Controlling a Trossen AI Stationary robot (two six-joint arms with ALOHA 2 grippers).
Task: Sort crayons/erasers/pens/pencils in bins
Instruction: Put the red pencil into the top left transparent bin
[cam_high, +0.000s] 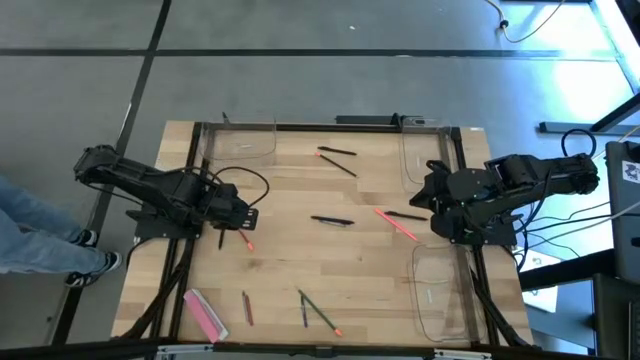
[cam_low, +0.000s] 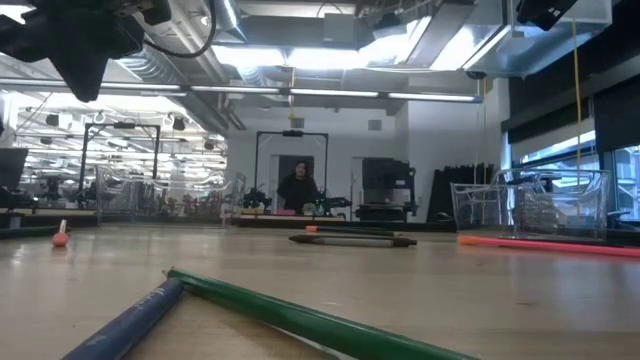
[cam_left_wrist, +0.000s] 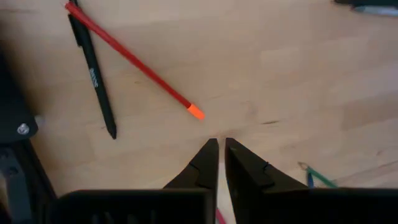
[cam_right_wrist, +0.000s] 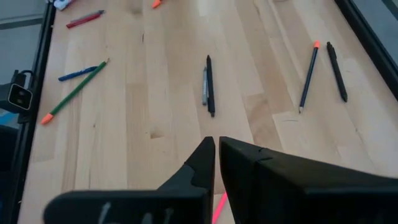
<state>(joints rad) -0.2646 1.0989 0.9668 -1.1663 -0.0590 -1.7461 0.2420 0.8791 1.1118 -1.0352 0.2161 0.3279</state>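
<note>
Left gripper (cam_left_wrist: 217, 146) hovers near a pen (cam_left_wrist: 93, 74), fingers nearly together, empty; next, spread and descend.

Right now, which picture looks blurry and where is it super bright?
Low view: the green pencil and blue crayon nearest the camera are soft and out of focus, and the ceiling lights glare white. High view: a bright bluish patch washes out the floor at the top right corner. Both wrist views look evenly lit.
</note>
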